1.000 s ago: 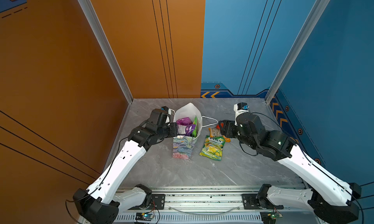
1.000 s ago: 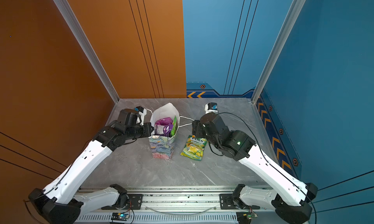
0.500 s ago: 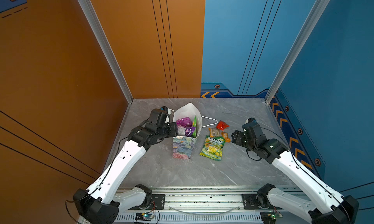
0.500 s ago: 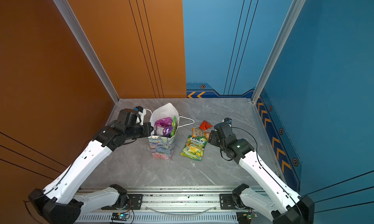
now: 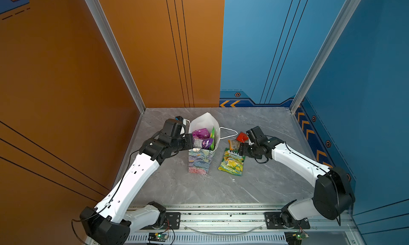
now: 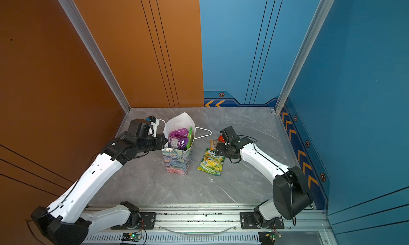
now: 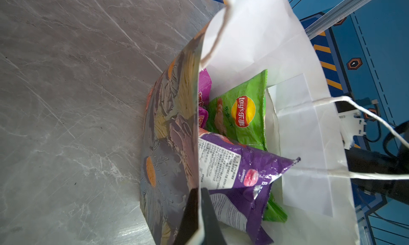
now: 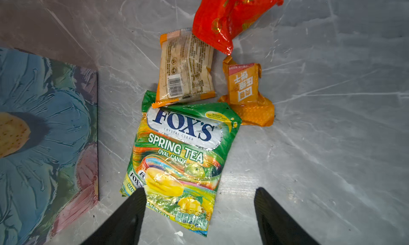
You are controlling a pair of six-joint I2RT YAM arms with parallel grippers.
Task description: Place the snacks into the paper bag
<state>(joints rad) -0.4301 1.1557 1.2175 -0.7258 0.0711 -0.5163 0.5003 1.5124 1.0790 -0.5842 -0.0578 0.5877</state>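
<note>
Here, on the grey marbled worktop [image 5: 221, 188], the yellow-green FOX'S packet [image 8: 177, 148] lies flat at the near side, just beside the upright paper bag [image 5: 200, 164] and apart from it. The right hand [image 8: 200, 189] hangs over this packet with its jaws spread wide and nothing between them. One fingertip [image 8: 135, 201] overlaps the packet's edge in the right wrist view, though whether it touches the plastic cannot be told.

At the bag's left wall, the left hand [image 7: 199, 201] is clamped tight on the rim, one finger on the floral outside and the other on the white inside. Within the bag, a purple packet [image 7: 239, 173] lies uppermost, a green packet [image 7: 241, 113] stands against the white inner wall, and a magenta packet [image 7: 204, 89] shows behind them. A white cord handle [image 5: 229, 133] droops from the bag's right side towards the loose snacks.

Farther back, a tan packet [image 8: 186, 66] with a barcode overlaps the FOX'S packet's top edge, and a small orange packet [image 8: 245, 89] touches its corner. The red packet [image 8: 230, 13] lies farthest, its tip over the tan one.
</note>
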